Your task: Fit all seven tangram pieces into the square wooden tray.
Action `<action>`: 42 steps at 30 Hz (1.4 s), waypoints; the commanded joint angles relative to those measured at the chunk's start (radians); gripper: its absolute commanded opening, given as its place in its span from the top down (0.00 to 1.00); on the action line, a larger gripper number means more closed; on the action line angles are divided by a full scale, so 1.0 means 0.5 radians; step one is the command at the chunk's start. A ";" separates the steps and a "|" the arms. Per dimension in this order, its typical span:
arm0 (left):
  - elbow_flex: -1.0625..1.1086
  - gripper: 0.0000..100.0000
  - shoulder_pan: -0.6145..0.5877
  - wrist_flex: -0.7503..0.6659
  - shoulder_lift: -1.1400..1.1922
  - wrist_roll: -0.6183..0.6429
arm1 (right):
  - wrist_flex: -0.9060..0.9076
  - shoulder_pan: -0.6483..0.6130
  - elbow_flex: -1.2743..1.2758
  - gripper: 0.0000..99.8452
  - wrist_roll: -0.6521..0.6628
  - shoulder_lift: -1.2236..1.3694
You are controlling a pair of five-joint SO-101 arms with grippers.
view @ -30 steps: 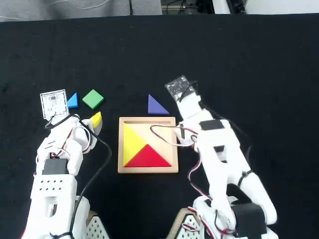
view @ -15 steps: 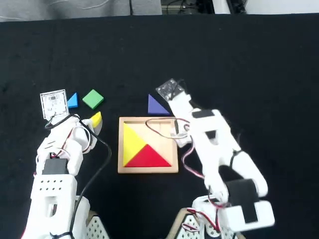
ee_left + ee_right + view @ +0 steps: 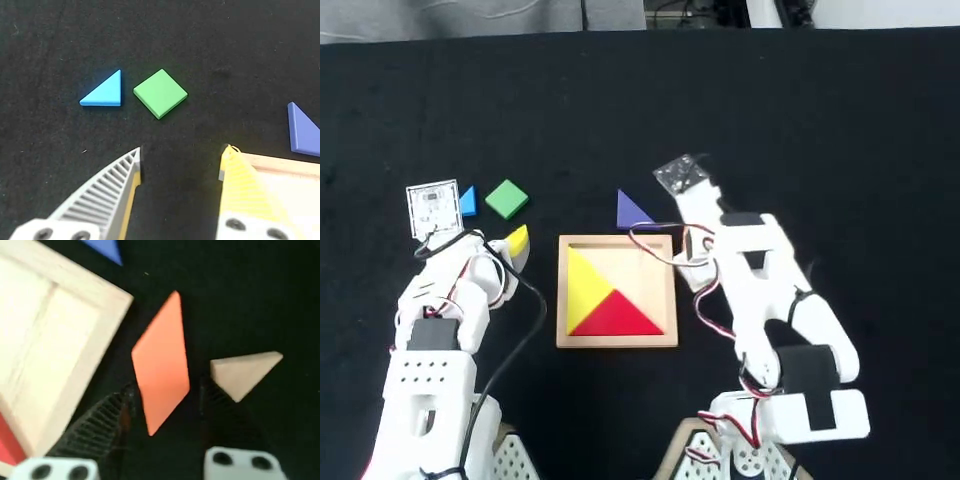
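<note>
High view: fixed camera above the desk (image 3: 840, 110), facing down. The arm bases are at the picture's lower edge and the desk's far edge at the top. It stands well back and takes in both arms and the whole tray (image 3: 617, 341).

Left wrist view: camera on the left wrist, facing down past the left pincer (image 3: 183, 149) from close to the desk. It shares the blue triangle (image 3: 105, 92), green square (image 3: 160, 93), violet triangle (image 3: 302, 131) and a tray edge with the high view.

Right wrist view: camera on the right wrist, facing down past the right pincer (image 3: 166, 386), nearer still. It shares one tray corner with the high view.
</note>
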 commanded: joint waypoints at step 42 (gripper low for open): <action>-0.017 0.75 0.029 -0.043 -0.034 0.012 | 0.077 -0.150 -0.226 0.84 0.583 0.149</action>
